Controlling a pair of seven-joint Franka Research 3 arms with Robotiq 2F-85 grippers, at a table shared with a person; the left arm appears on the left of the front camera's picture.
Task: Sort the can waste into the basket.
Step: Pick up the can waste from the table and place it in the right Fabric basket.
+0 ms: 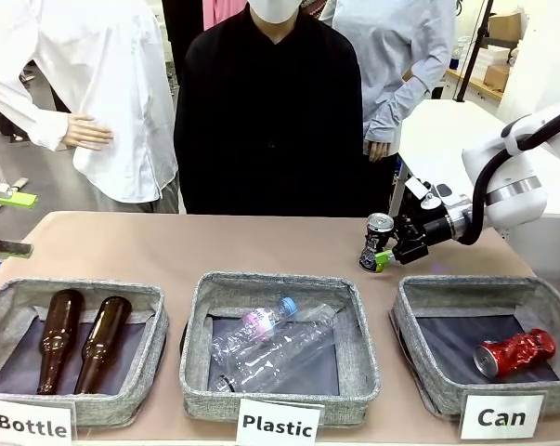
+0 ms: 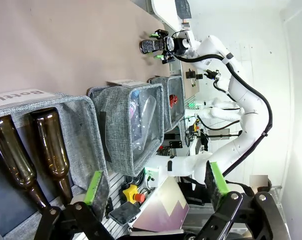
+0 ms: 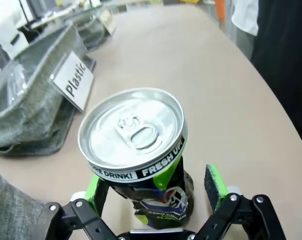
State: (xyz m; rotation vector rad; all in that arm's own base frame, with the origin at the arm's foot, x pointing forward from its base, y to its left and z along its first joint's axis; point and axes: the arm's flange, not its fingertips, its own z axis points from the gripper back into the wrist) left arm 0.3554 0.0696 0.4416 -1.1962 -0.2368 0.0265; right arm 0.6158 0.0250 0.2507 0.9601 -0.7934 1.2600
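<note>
Reaching for slim black drink can w/ silver top and green-yellow print (image 1: 376, 241), standing upright on tan tabletop (image 1: 261, 246), behind and between the mid bin and the right one. Right gripper (image 3: 158, 200) set around can body low down, green pads either side; jaws apart, right-hand pad clearly off the can wall, left-hand pad close to it or touching, can't tell which. Not clamped yet. Same gripper seen from front (image 1: 389, 252), coming in level from the right side.

Step in hand, as judged: pre-grasp on 2nd can. Crushed shiny red can (image 1: 515, 352) already lying inside grey fabric square bin labelled "Can" (image 1: 419, 367), so roughly half done.

Next move calls for: squeezing pads onto can body w/o tipping it, thin wall likely to dent so light squeeze enough; lifting clear of table; swinging toward robot's side and over "Can" bin rim; letting go above the dark base, not on the rim.

Left gripper (image 2: 156, 192) idle at far left, fingers spread wide w/ nothing between, hanging beside grey bin labelled "Bottle" (image 1: 149, 307) holding two brown glass bottles (image 1: 80, 339). Grey bin labelled "Plastic" (image 1: 201, 321) w/ clear plastic bottles (image 1: 275, 339) untouched, no part in this step.
</note>
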